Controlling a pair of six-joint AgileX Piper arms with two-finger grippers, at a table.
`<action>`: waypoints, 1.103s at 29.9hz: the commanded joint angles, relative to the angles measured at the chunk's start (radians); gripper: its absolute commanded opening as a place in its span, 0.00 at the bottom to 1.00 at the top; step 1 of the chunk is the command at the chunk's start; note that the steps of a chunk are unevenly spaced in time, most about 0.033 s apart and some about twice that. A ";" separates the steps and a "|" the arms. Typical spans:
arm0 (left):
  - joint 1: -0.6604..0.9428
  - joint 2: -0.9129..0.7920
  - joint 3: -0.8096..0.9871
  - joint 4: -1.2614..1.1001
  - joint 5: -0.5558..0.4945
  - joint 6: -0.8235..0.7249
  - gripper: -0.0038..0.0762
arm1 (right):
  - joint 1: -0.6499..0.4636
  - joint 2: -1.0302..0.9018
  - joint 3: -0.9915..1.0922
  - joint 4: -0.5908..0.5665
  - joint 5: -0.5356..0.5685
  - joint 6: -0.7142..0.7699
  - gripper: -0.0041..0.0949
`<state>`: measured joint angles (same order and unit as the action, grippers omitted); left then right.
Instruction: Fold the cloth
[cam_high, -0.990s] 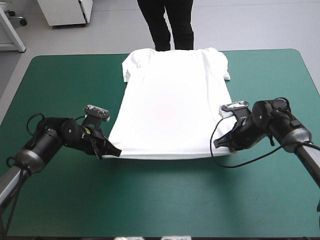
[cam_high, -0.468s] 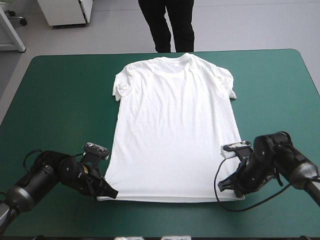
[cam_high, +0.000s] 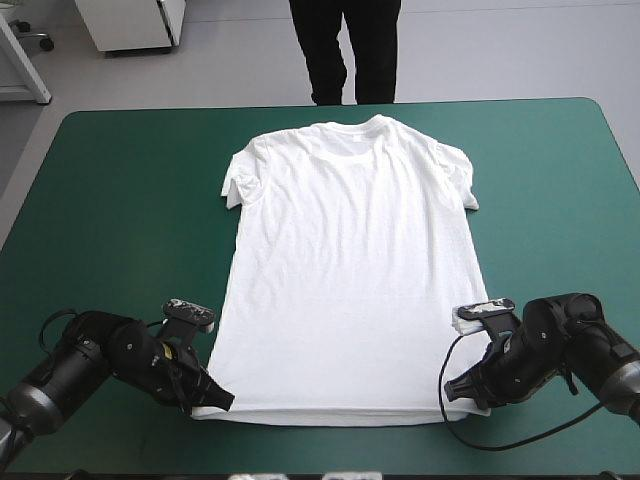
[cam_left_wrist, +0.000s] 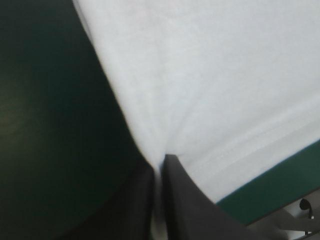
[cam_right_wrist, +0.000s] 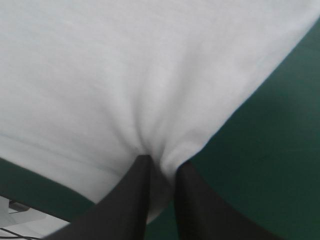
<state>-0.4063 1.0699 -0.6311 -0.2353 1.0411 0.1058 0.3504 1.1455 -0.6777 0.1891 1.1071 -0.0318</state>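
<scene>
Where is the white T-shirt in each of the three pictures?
High view: the T-shirt lies flat mid-table, collar toward the far edge.
Left wrist view: ahead of the left gripper, one hem corner pinched between its fingers.
Right wrist view: ahead of the right gripper, the other hem corner pinched.
Shared landmark: the teal-green cover beside the hem.

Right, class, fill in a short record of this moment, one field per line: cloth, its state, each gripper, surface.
cloth: white short-sleeved T-shirt
state: spread flat, collar toward the far edge, hem near the robot
left gripper: shut on the hem's left corner
right gripper: shut on the hem's right corner
surface: table with teal-green cover
fold: not yet begun
</scene>
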 joint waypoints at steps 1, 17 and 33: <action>-0.002 -0.015 -0.025 -0.016 0.037 -0.017 0.27 | 0.002 -0.011 -0.037 -0.035 -0.010 0.020 0.42; 0.098 0.304 -0.600 0.229 -0.151 -0.238 0.65 | -0.053 0.162 -0.500 -0.498 -0.195 0.341 0.65; 0.159 0.838 -1.016 0.171 -0.021 -0.191 0.65 | -0.103 0.389 -0.688 -0.489 -0.194 0.302 0.65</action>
<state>-0.2463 1.9270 -1.6082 -0.0487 1.0290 -0.0690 0.2669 1.5550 -1.3316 -0.2757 0.9495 0.2812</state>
